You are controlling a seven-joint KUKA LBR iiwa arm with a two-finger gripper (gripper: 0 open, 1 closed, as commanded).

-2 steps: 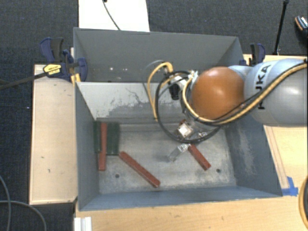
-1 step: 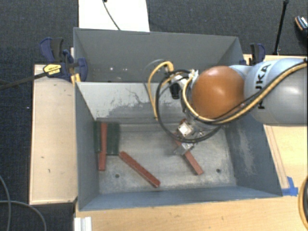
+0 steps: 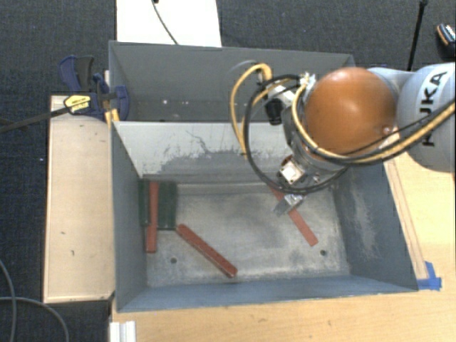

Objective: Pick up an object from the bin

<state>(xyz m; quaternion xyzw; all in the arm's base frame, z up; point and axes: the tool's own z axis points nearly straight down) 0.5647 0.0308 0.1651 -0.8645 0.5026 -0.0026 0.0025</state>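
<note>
My gripper point(image 3: 288, 202) hangs low over the right half of the bin floor, under the arm's orange dome. It is at the upper end of a short red-brown stick point(image 3: 306, 232), which lies slanting down to the right on the floor. The stick's upper end is partly hidden by the gripper. Whether the two touch I cannot make out.
A longer red-brown stick point(image 3: 206, 251) lies diagonally on the floor's front middle. At the left wall a third red-brown stick point(image 3: 152, 219) lies lengthwise beside a dark green block point(image 3: 167, 205). The arm and its cables cover the bin's back right.
</note>
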